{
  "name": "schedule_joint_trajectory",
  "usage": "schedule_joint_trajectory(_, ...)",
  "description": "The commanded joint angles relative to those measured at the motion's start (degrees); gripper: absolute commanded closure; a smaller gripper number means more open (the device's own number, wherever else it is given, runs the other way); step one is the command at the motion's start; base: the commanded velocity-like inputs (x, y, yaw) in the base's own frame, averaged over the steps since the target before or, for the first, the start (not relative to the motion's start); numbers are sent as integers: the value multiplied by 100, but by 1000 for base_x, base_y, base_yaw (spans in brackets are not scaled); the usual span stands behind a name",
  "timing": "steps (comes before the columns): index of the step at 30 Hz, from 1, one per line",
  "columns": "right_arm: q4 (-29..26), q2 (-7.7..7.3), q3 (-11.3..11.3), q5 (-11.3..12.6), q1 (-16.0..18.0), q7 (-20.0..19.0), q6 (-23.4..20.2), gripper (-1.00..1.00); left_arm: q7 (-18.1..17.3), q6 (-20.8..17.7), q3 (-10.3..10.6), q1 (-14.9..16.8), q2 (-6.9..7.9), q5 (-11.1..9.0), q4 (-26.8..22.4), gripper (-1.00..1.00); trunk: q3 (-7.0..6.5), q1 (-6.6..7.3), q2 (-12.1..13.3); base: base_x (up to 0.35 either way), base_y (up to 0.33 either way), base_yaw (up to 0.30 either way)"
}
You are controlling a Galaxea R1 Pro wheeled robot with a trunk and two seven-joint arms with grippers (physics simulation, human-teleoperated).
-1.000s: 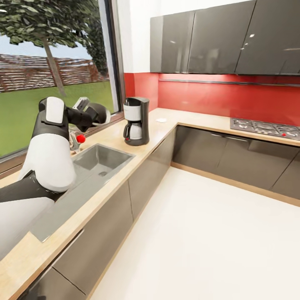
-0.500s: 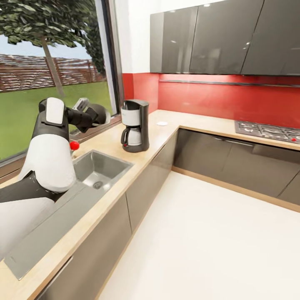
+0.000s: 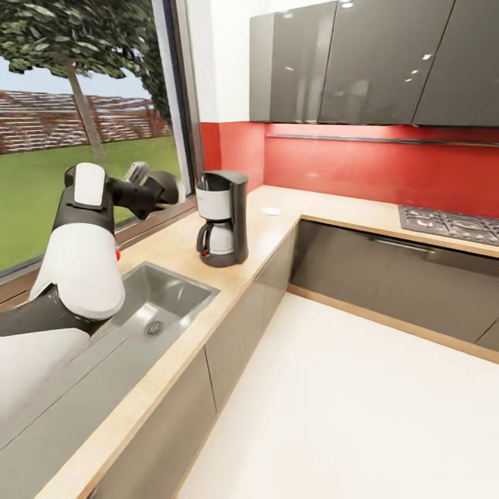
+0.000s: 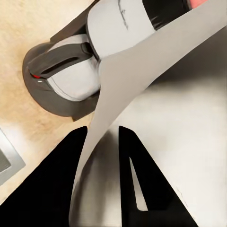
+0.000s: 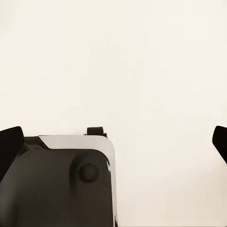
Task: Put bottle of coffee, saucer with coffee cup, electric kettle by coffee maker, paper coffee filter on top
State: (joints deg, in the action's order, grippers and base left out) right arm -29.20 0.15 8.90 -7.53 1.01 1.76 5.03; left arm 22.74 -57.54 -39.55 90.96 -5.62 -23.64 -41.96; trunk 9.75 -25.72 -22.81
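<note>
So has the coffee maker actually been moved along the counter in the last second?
No. The coffee maker keeps its spot on the countertop, between the sink and the small white disc; the whole picture shifted, so the camera moved.

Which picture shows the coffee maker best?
The head view: the whole coffee maker stands on the countertop beside the sink. The left wrist view catches its carafe and base from above, partly hidden.

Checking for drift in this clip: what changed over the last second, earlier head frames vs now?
The whole head view shifted, so the camera moved with the robot: more sink basin with its drain shows now, and the stove sits nearer the right edge. The coffee maker stays on the countertop, with the small white round item behind it. The left arm keeps its raised pose. Nothing was grasped or released.
</note>
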Motion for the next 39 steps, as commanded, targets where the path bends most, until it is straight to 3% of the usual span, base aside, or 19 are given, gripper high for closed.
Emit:
schedule_joint_trajectory(1,11,0,14,-63,4,6,16,-100,69,-21,-20,24,55,-305,6,100,12,-7,-11,333,0,0)
schedule_joint_trajectory(5,19,-16,8,-72,3,1,16,-100,107,-42,0,162,200,-482,250,100,12,-7,-11,333,0,0)
schedule_joint_trajectory(6,24,-28,7,-73,4,0,16,-100,271,-45,5,466,362,-501,741,100,12,-7,-11,333,0,0)
schedule_joint_trajectory(9,28,-32,7,-73,3,0,16,-100,788,-46,-4,1214,631,-509,1624,100,12,-7,-11,318,0,0)
schedule_joint_trajectory(13,29,-32,7,-73,4,0,16,-100,1044,-46,-16,1673,757,-514,2151,100,12,-7,-11,297,0,0)
schedule_joint_trajectory(19,29,-39,7,-73,5,0,16,-100,1318,-45,-48,1725,717,-538,2265,100,12,-7,-11,216,0,0)
schedule_joint_trajectory(39,29,-41,16,-73,5,9,16,-100,1345,-5,-19,1647,694,-711,2262,100,12,-7,-11,176,-169,0)
